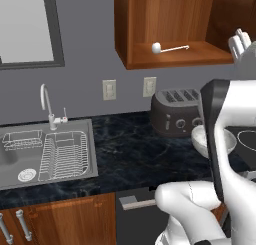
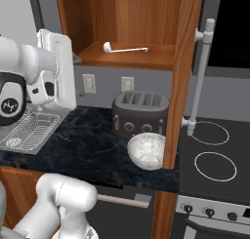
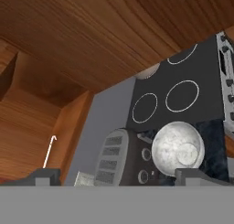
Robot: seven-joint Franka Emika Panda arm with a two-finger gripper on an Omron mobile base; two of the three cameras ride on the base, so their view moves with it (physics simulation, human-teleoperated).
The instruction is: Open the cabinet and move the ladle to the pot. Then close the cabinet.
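- Reddish-brown wooden cabinet (image 2: 146, 18), wall-mounted above toaster; door (image 2: 183, 77) swung open, edge-on to right of toaster, long silver bar handle (image 2: 199, 77) upright on its outer face.
- Ladle (image 2: 124, 49), thin pale rod handle with small rounded whitish end; flat on bottom shelf of cabinet, above toaster, rounded end toward the sink side.
- Toaster (image 2: 140, 113), dark grey, four slots; on dark marbled desk (image 2: 83, 145) against wall, below cabinet.
- Bowl (image 2: 146, 150), white speckled, wide; on desk just in front of toaster, beside lower edge of open door.
- Stove top (image 2: 210, 155), black with white ring marks; right of toaster, beyond door.
- Sink (image 1: 45, 154), steel, with wire rack and curved tap; well left of toaster.
- Two wall outlets (image 1: 109, 89); left of toaster, under cabinet.
- Pincer (image 3: 118, 173), raised left of toaster near cabinet floor level; jaws spread wide, nothing between them, clear of ladle.
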